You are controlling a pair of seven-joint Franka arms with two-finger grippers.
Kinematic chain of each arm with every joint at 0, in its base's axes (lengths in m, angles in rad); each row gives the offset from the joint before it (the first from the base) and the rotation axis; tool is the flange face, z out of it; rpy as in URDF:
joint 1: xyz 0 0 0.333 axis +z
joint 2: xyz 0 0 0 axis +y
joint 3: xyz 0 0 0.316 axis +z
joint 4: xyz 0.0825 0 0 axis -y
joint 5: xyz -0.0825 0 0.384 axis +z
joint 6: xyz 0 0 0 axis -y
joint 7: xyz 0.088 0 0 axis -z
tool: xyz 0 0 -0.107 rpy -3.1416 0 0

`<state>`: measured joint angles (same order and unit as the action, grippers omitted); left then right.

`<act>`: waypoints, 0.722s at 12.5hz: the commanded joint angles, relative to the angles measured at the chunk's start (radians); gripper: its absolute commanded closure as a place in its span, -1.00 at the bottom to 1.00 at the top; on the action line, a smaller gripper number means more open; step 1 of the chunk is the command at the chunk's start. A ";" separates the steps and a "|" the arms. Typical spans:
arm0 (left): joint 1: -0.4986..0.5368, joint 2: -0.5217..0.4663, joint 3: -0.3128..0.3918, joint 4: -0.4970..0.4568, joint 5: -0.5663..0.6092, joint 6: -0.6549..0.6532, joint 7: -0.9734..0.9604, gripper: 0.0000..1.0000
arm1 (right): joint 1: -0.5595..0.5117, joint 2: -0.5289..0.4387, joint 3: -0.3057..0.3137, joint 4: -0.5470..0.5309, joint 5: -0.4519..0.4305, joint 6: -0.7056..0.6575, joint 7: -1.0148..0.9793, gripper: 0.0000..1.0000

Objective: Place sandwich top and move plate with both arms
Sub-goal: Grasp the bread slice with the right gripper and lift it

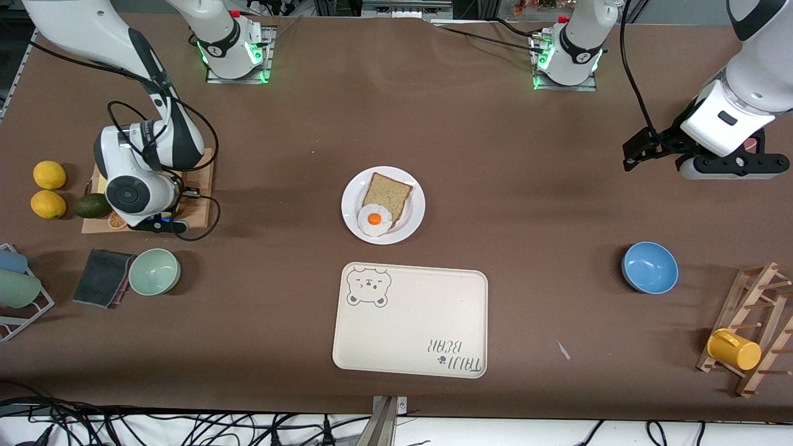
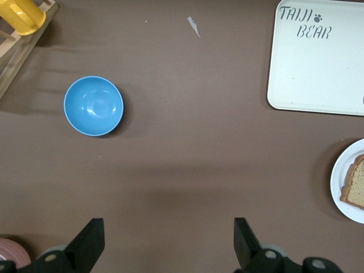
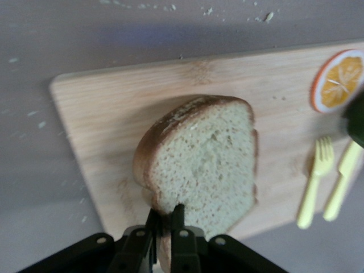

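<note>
The right hand (image 3: 165, 227) is closed on one edge of the sandwich top (image 3: 199, 165), pinching the slice between its two fingers; the bread is over the wooden cutting board (image 3: 170, 96) at the right arm's end of the counter, and I cannot tell if it is already lifted clear of the board or only gripped. On the same board lie an orange slice (image 3: 338, 79) and a small yellow fork (image 3: 315, 182) with a yellow knife (image 3: 341, 187) beside it.

The plate (image 1: 383, 205) stands in the middle of the counter; seen from the front camera, it is at about 12 o'clock from the bear-printed tray (image 1: 410, 321). On it is the bottom bread slice (image 1: 387, 195), with the fried egg (image 1: 375, 220) on the slice's nearer corner.

The left hand (image 2: 168, 239) waits with its fingers fully apart and holds nothing; it hangs over bare counter at the left arm's end, with the blue bowl (image 2: 93, 106) below it.

By my judgement only the grasp is done; the carrying to the plate, the laying of the top on the egg, and the moving of the plate with both arms are all left.
</note>
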<state>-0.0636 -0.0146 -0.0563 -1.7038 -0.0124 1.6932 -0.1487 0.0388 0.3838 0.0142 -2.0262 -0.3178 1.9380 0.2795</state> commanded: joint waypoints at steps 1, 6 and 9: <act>0.001 0.010 -0.004 0.023 0.023 -0.006 0.011 -1.00 | -0.004 -0.029 0.102 0.121 0.012 -0.190 0.043 1.00; -0.002 0.010 -0.004 0.023 0.023 -0.006 0.009 -1.00 | 0.103 0.004 0.214 0.355 0.127 -0.376 0.147 1.00; -0.005 0.010 -0.004 0.023 0.023 -0.006 0.008 -1.00 | 0.268 0.058 0.214 0.444 0.241 -0.373 0.277 1.00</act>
<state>-0.0647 -0.0146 -0.0572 -1.7038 -0.0124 1.6932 -0.1487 0.2314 0.3807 0.2326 -1.6680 -0.1233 1.5961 0.4846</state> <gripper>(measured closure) 0.000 0.921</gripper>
